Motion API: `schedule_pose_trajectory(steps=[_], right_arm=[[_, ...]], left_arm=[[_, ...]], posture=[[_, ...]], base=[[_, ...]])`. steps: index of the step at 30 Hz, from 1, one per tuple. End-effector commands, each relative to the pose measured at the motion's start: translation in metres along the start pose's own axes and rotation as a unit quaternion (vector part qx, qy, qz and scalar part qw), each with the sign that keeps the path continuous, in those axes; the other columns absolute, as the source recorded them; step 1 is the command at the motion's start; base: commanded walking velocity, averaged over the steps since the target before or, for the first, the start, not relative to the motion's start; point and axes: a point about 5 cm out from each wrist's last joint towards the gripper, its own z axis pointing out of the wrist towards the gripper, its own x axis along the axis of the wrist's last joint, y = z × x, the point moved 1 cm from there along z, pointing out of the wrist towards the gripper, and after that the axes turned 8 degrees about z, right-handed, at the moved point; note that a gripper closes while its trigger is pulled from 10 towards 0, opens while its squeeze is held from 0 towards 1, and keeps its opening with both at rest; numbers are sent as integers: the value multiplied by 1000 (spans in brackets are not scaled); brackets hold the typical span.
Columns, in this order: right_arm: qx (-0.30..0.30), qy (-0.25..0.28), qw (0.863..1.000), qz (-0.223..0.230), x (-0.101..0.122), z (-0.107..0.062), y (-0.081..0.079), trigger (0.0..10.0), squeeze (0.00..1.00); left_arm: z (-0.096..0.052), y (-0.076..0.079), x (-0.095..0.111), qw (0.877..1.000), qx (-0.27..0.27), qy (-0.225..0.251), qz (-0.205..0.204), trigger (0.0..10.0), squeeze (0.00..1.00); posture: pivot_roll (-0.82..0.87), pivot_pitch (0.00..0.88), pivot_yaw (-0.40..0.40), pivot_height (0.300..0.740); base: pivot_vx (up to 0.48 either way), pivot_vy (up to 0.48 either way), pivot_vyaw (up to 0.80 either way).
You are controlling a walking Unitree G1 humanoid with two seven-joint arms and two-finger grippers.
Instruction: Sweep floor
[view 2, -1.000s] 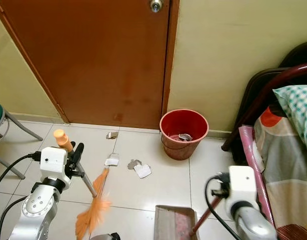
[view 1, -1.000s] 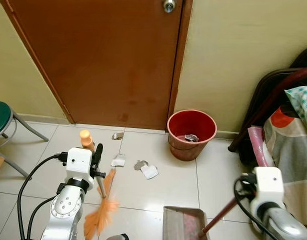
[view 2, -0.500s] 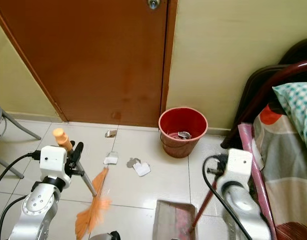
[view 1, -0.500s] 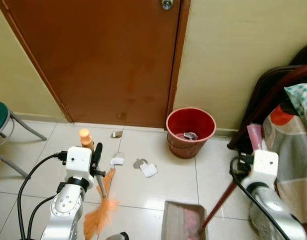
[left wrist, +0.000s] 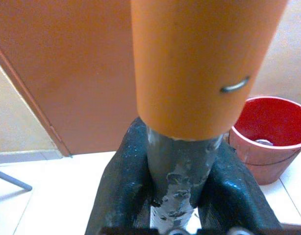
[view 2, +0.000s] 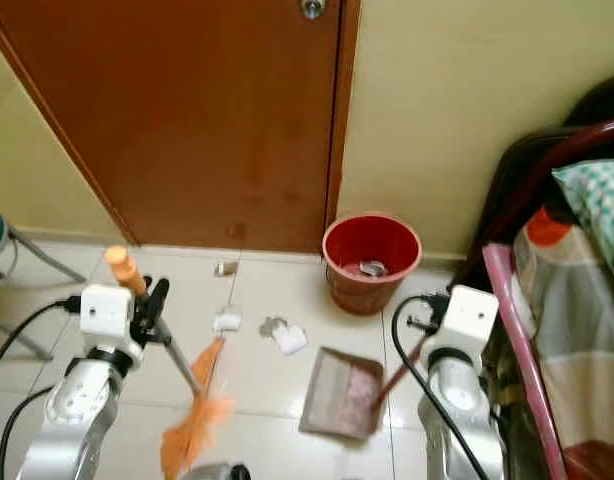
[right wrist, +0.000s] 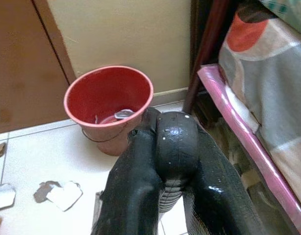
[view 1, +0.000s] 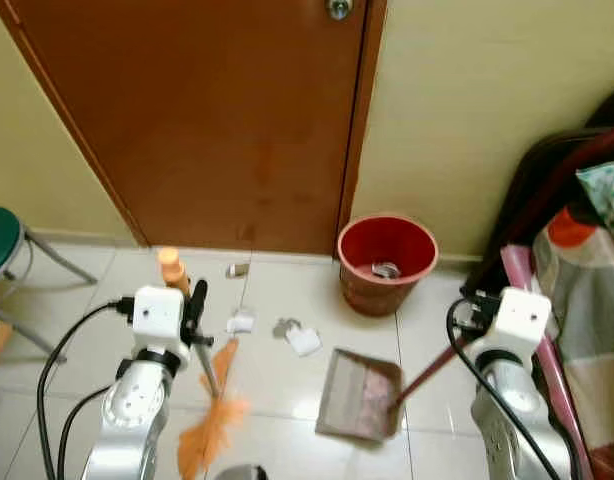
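My left gripper is shut on the grey shaft of a broom, whose orange bristles rest on the tiles at lower left. My right gripper is shut on the dark red handle of a dustpan. The pan sits on the floor just right of the paper scraps. White and grey scraps lie on the tiles between broom and pan, with one more scrap near the door. A red bin with a little litter inside stands by the wall.
A brown door fills the back. A green stool stands at far left. A bed with a pink edge and a patterned cover lies along the right, close to my right arm.
The dustpan has slid forward and left across the tiles, toward the scraps, with my right arm raised. The broom has barely moved. The camera view has shifted a little.
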Motion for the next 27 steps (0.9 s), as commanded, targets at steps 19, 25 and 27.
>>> schedule_pose_trajectory(steps=[19, 25, 27], right_arm=[[-18, 2, 1000, -17, -13, 3, 1, 10000, 0], [-14, -2, 999, -28, -17, 5, 0, 10000, 0], [-15, -2, 999, -30, -16, 6, 1, 10000, 0]], left_arm=[[-3, 2, 1, 1000, -10, 2, 0, 10000, 0], [-2, -1, 4, 1000, -9, 9, 9, 10000, 0], [-2, -1, 5, 1000, -9, 11, 11, 10000, 0]], posture=[[44, 168, 26, 740], [49, 169, 32, 740], [49, 169, 32, 740]], base=[[114, 306, -270], [331, 40, -481], [332, 0, -447]])
